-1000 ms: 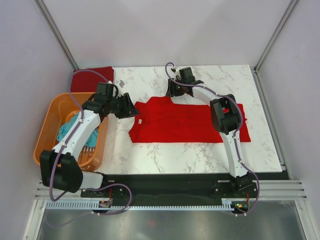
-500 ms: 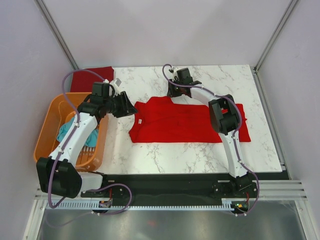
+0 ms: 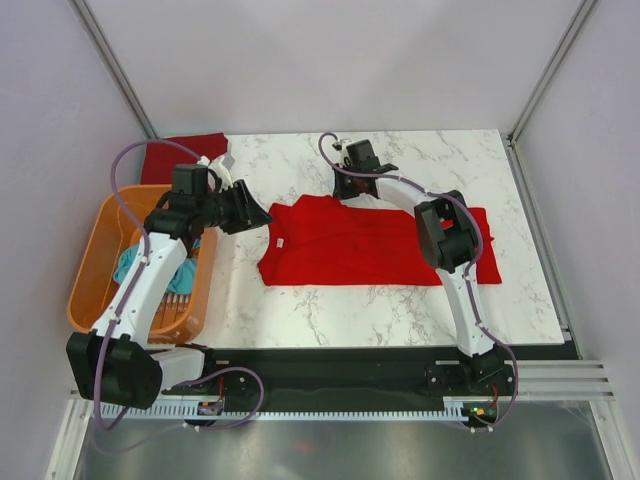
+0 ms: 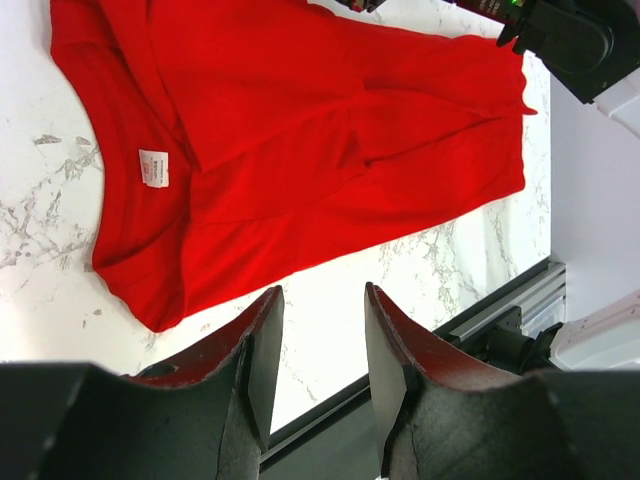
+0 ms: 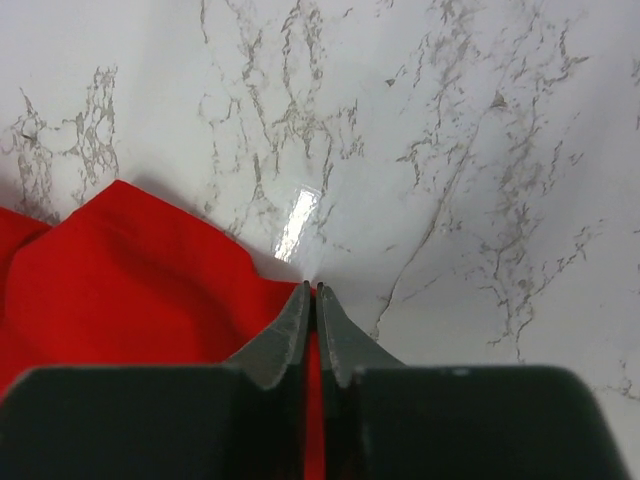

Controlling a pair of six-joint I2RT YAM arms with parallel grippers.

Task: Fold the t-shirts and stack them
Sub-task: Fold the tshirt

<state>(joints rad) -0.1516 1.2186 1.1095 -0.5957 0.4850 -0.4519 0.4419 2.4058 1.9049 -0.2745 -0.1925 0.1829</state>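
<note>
The left arm [image 3: 150, 270] rises from its base at the near left corner of the table [image 3: 330, 305], leans out past the left edge, then bends at the wrist to face right. The left gripper [image 4: 321, 292] hangs above the surface, its fingers parted with nothing between them. The right arm [image 3: 465, 285] stretches from the near edge toward the far edge, elbow raised and forearm angling left. The right gripper [image 5: 313, 290] points down, its fingers pinched together on the far edge of the bright red t-shirt [image 5: 130, 270].

The red t-shirt [image 3: 350, 245] is matt soft cloth, the table [image 3: 330, 310] glossy marble-look, the basket [image 3: 86, 278] smooth plastic.
</note>
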